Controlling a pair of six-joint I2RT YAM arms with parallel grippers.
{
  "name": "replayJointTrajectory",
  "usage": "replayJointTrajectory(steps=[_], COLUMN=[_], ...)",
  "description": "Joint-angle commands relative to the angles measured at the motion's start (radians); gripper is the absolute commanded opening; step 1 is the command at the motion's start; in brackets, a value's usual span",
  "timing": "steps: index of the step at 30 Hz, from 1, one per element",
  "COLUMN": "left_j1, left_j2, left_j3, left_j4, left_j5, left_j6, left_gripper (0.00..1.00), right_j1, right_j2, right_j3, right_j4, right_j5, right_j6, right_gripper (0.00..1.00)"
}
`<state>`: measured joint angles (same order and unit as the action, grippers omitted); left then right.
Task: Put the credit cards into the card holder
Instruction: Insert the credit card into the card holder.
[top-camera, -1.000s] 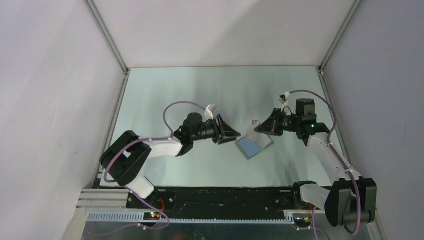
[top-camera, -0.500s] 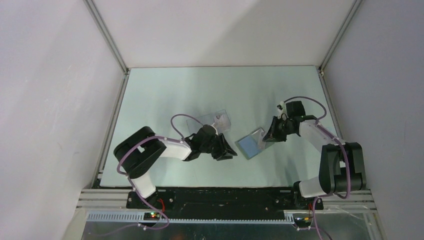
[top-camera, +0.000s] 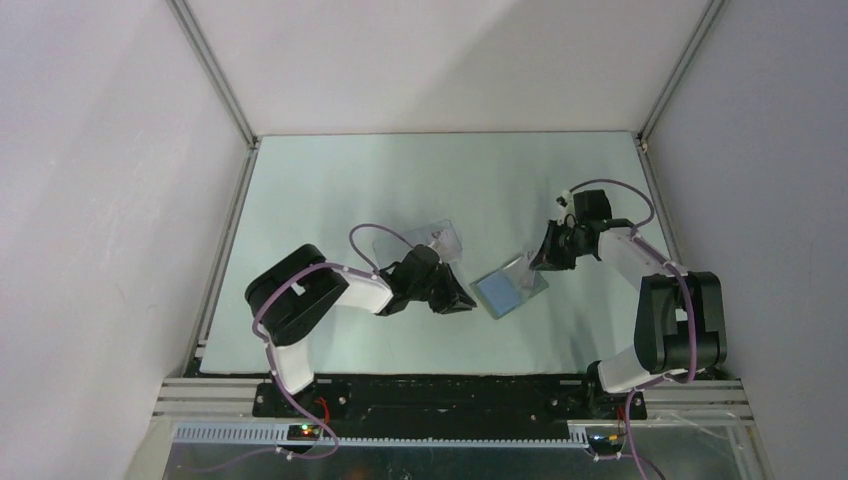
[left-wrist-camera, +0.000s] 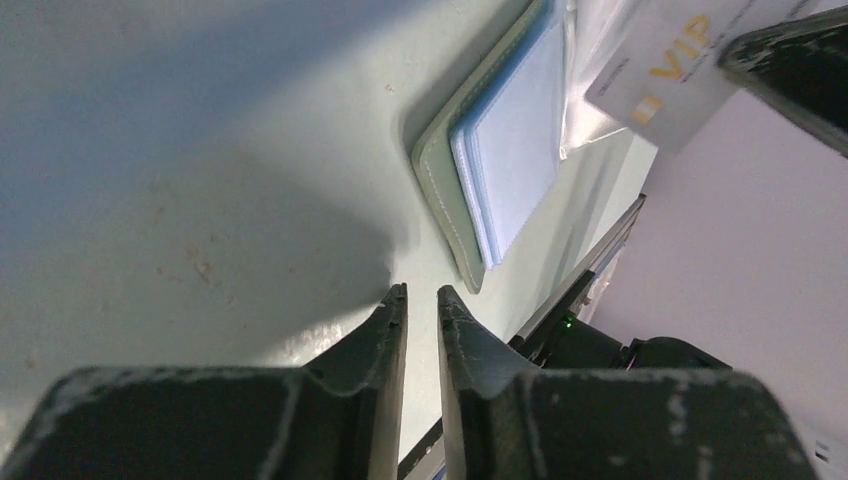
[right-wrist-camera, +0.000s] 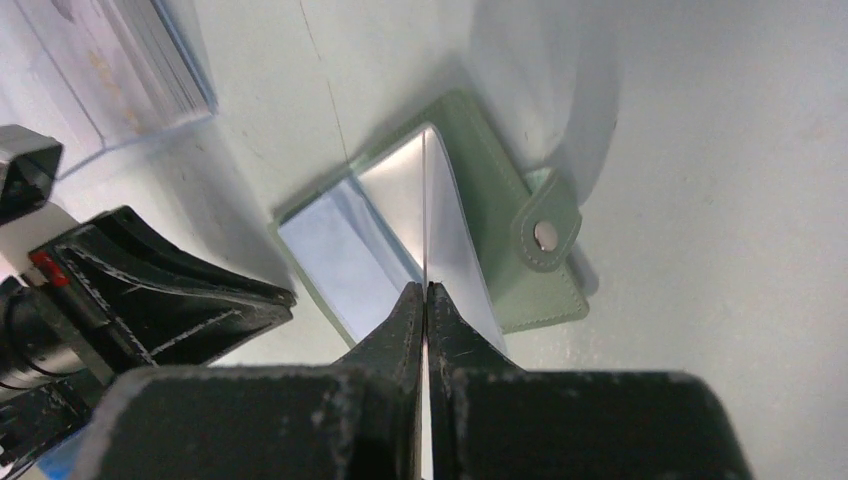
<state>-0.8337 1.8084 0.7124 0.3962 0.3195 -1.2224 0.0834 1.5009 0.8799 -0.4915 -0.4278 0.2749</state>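
Fingers of your right gripper (right-wrist-camera: 427, 290) pinched on a VIP credit card (left-wrist-camera: 660, 75), edge-on over the open card holder (right-wrist-camera: 495, 215), left gripper (left-wrist-camera: 420, 295) nearly closed, empty, just beside it

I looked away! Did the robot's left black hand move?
Yes. The left black hand pulled back, down the view, away from the clear plastic box.

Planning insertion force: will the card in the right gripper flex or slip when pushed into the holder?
Probably stiff: the card stands straight from the right gripper. Likely light too: edge-on it shows as a mere line.
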Motion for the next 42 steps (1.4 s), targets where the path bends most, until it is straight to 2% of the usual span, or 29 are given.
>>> replayJointTrajectory(steps=[1,10,14,26,30,32,42], left_j1=[-0.004,0.004,0.017,0.044,0.045,0.045,0.036], left_j2=[0.048,0.085,0.083,0.064,0.062,0.061,0.068], left_j3=[0.031,0.058,0.064,0.149,0.223,0.236,0.215], left_j4=[-0.037,-0.052,-0.066,-0.305,-0.475,-0.501,-0.506], left_j5=[0.025,0.032,0.027,-0.05,-0.082,-0.089,-0.065], left_j6=[-0.004,-0.002,0.005,0.165,0.246,0.272,0.268], left_gripper=[0.2,0.22,0.19,0.17,0.15,0.13,0.09], right_j1=[-0.007,0.038,0.056,0.141,0.151,0.149,0.06], right_j2=[-0.009,0.046,0.037,-0.057,-0.074,-0.074,-0.039], right_j3=[0.067,0.053,0.038,-0.024,-0.067,-0.077,-0.137], right_j4=[0.007,-0.029,-0.051,-0.142,-0.106,-0.085,0.077], right_j5=[0.031,0.041,0.0,-0.076,-0.083,-0.077,-0.123], right_j6=[-0.04,-0.049,-0.03,0.001,0.021,0.026,0.096], right_gripper=[0.0,0.0,0.0,0.0,0.0,0.0,0.0])
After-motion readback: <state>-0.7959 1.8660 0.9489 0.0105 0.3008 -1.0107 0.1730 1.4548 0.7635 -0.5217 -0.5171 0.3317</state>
